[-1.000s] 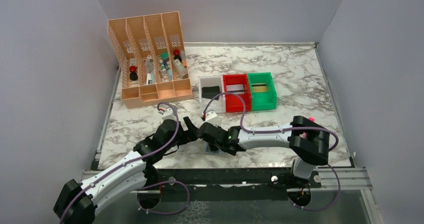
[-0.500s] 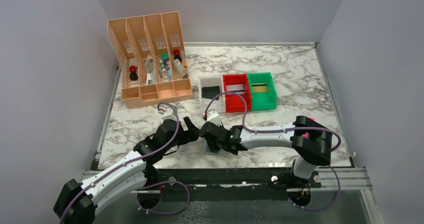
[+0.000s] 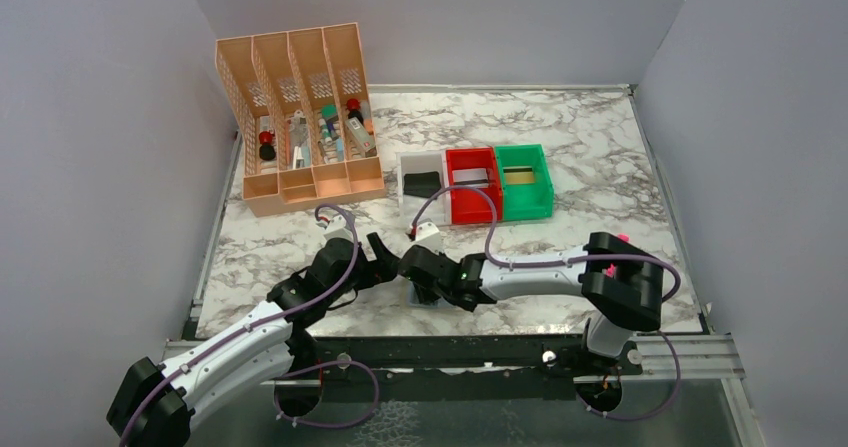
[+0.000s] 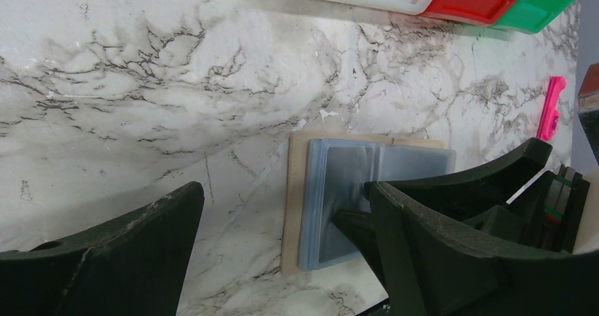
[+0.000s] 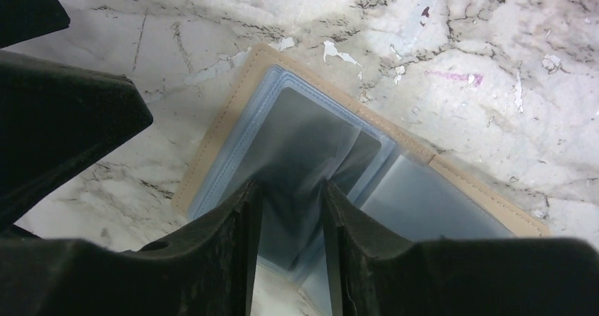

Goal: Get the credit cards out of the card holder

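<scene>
Card holder [image 4: 339,203] lies open flat on marble table [image 3: 590,157], near edge; grey walls [image 3: 440,17] on three sides.
Left claw [image 4: 286,189] gapes wide beside it, holding nothing. Right claw [image 5: 291,186] tips on a blue-grey pocket [image 5: 304,132], narrow gap; grip unclear.

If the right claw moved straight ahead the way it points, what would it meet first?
The right claw would meet the open card holder: its blue-grey pocket pages lie directly ahead, possibly already touching.
</scene>
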Robot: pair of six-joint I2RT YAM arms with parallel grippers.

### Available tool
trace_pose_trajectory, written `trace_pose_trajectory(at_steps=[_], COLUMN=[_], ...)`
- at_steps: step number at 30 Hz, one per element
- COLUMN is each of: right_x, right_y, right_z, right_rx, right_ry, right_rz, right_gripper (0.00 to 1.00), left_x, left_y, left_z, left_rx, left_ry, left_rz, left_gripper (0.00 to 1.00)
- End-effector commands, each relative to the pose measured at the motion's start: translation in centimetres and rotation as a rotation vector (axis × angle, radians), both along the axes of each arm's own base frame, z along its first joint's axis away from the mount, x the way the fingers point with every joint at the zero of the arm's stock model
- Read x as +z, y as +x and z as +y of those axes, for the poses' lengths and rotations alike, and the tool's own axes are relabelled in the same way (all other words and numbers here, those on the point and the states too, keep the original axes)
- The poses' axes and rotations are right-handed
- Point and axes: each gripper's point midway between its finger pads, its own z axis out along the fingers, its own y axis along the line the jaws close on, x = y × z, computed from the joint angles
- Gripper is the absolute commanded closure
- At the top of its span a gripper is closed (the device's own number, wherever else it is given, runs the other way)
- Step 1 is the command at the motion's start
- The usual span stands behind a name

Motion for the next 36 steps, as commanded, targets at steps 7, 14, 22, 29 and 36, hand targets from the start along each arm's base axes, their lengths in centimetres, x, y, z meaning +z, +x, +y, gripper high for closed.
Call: trace_pose_trajectory(at_steps=[7,14,22,29,36], right_x=[-4.7,-2.5,2.3,3.9,3.4], right_y=[-1.2,-0.6,-0.8,-0.7,-0.8], right_z=[-4.3,-3.1,-0.2,-0.2,-0.8], right_rx=[-0.071,-0.048,0.021,0.008,-0.011], right_ry=[-0.129,-0.078,0.153,0.276,0.296], right_rz=[0.055,0.015,-0.004,-0.003,0.018], right_gripper=[0.76,0.94,0.99,0.99,0.99], left_x=[0.6,0.9,1.6,1.5,1.3], left_y=[0.1,0.0,-0.3,-1.0,-1.7], left_z=[-0.1,-0.7,-2.6,-4.8,-6.7], left_rx=[-0.01,-0.032,-0.135,-0.253,-0.353], left_ry=[-0.011,-0.034,-0.074,-0.127,-0.179], left_rz=[-0.025,-0.025,-0.042,-0.031,-0.007], left_gripper=[0.09,0.09,0.1,0.13,0.18])
